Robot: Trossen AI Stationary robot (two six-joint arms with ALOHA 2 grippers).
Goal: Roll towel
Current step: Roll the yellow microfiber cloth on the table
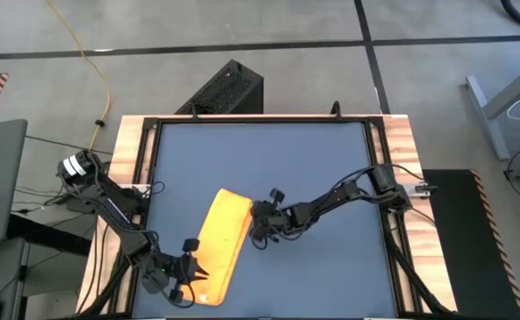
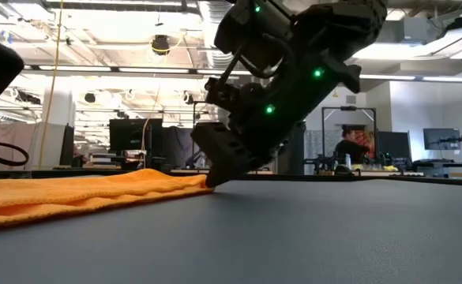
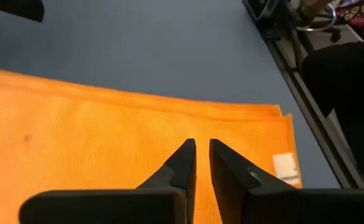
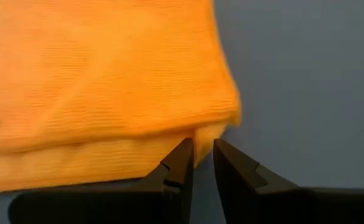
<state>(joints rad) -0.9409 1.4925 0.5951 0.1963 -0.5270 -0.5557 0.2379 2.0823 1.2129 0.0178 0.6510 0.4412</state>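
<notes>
The yellow-orange towel [image 1: 222,244] lies flat on the blue-grey table as a folded strip running from far to near. It also shows in the low view [image 2: 73,193]. My right gripper [image 4: 203,146] is low at the strip's right long edge near its far end, part open at that edge. It shows at the same place in the high view [image 1: 256,224]. My left gripper [image 3: 202,148] is over the strip near its near end, coming from its left edge [image 1: 196,269], with its fingers almost together. A white tag [image 3: 285,168] sits at the towel's near end. My right gripper is at the towel's right long edge [image 4: 201,134], several folded layers, with its two fingertips apart. The fingers slant down from the table's right side [image 2: 215,177]. The towel stays flat on the table. My left gripper's shut fingers [image 3: 183,162] are over the towel's top layer; I cannot tell whether they touch it.
A raised black and wood frame [image 1: 380,133] borders the table. Bare tabletop [image 1: 268,156] lies beyond the towel and to its right. The room with desks, screens and a person [image 2: 353,150] shows behind the table in the low view.
</notes>
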